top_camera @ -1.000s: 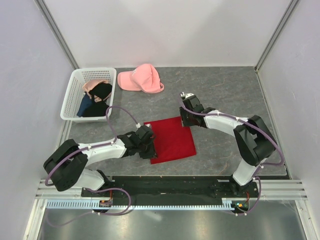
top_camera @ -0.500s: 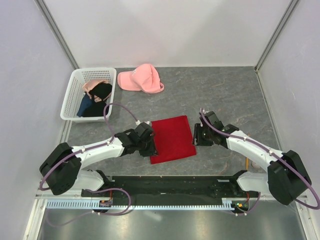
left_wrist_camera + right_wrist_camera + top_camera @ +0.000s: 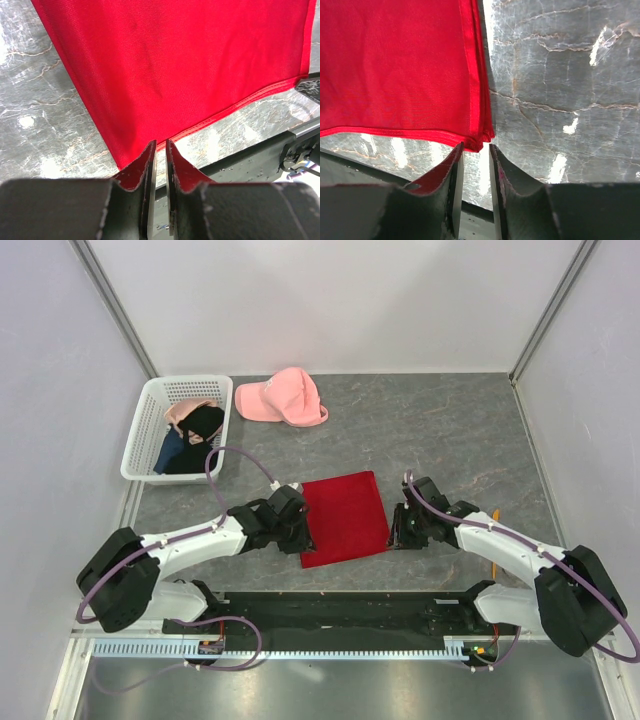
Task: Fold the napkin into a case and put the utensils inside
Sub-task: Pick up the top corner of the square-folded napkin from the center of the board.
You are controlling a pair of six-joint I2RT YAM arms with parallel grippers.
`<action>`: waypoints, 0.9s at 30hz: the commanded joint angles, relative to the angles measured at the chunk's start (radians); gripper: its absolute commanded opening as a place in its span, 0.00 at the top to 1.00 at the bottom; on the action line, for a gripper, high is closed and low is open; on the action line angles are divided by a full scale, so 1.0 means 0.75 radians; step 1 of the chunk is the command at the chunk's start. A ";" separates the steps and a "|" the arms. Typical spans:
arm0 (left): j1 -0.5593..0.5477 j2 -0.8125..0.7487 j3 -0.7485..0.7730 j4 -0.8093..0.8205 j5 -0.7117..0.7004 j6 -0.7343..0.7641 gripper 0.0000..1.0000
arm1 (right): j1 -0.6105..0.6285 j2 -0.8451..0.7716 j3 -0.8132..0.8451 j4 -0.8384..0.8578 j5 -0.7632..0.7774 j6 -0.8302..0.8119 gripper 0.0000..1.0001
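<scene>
Overhead view: bright, even, diffuse light from above; shadows on the table are soft and short. Focus is sharp across the view. Wrist views: white glare patches on the polished stone, strongest in the right wrist view. The napkin is sharp, weave legible, red heavily saturated. Foreground left fingers and right fingers are soft, out of focus, their inner faces tinged red by reflection
</scene>
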 commanded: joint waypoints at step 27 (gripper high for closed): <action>-0.006 -0.104 -0.115 0.019 0.007 -0.019 0.74 | -0.005 -0.035 0.096 0.082 -0.131 -0.074 1.00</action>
